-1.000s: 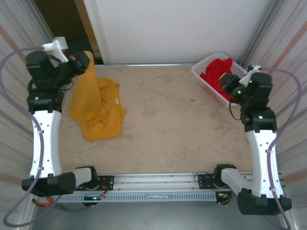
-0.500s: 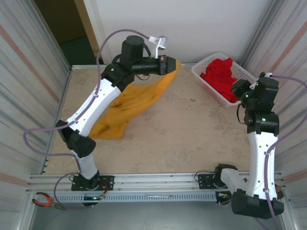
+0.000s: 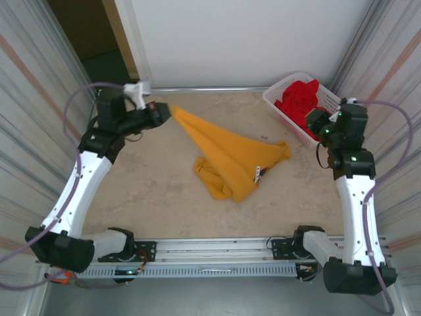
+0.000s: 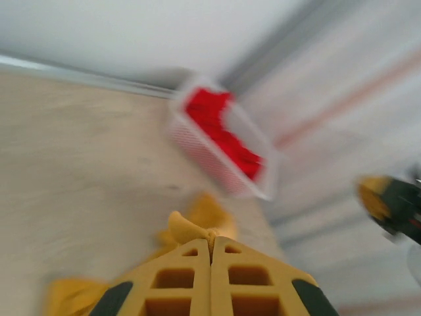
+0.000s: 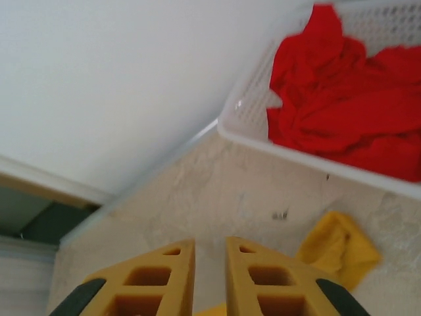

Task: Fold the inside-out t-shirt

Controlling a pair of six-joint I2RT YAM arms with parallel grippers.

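Left gripper is pinched tight on one edge of the yellow t-shirt and holds that bit up off the bench; the rest of the shirt slopes down from it and lies in a bunched heap near the middle of the bench; my right gripper hangs by the white basket with the red cloth in it, its fingers a little way apart with nothing between them; I think the shirt is light, soft and floppy, so it will sag and crumple wherever I do not hold it; a good place to grab next, I think, is another corner or the hem, so both grippers can pull it flat before any fold.
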